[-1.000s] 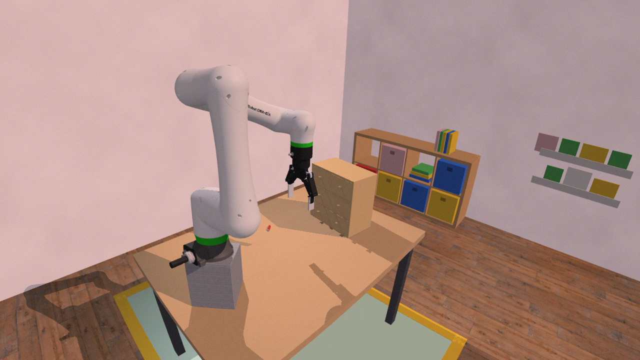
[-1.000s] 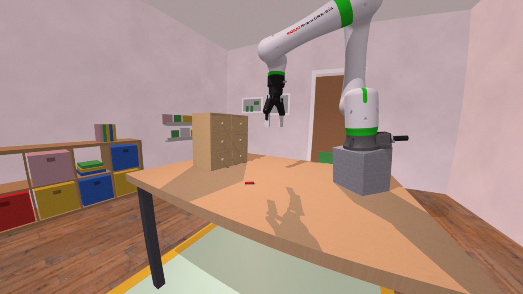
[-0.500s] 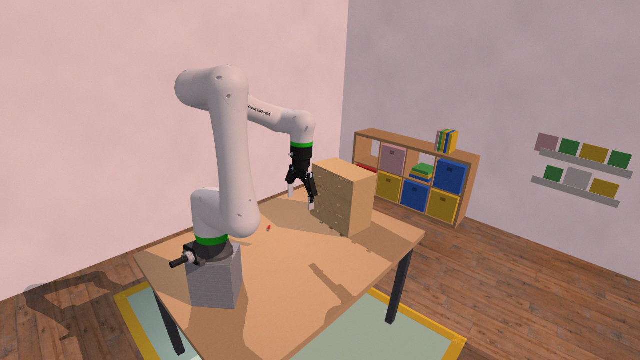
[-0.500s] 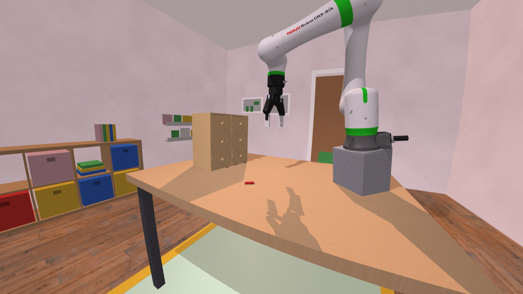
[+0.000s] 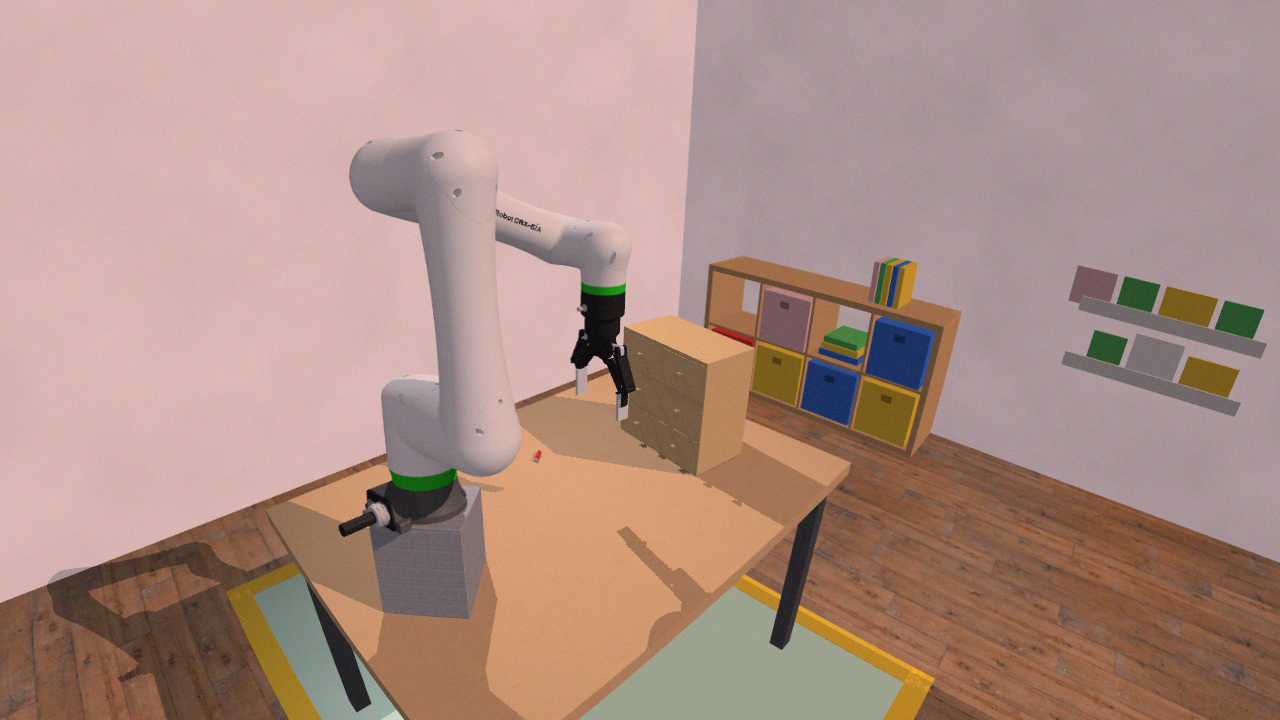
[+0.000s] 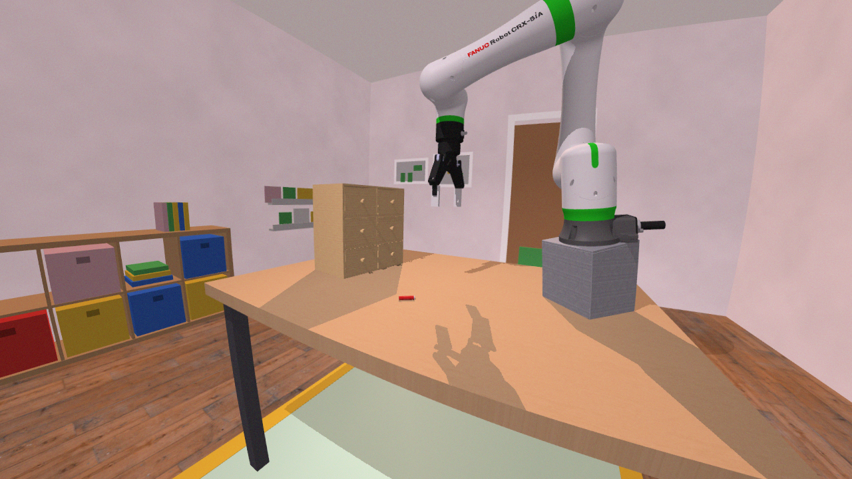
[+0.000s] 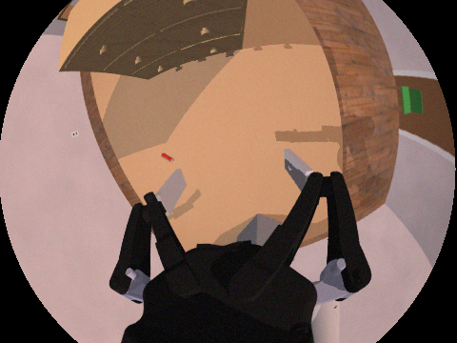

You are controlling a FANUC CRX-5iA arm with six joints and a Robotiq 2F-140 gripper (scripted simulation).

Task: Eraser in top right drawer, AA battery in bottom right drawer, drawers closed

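A wooden table (image 6: 536, 369) stands in a pink-walled room. On it lies the AA battery (image 6: 406, 297), small and red, well in front of the small chest (image 6: 333, 229), whose six drawers all look pushed in. No eraser can be made out. High above the table, beside the chest's top row, the gripper (image 6: 446, 201) hangs spread wide, grasping nothing. The arm's grey pedestal (image 6: 619, 291) stands on the tabletop, near its edge.
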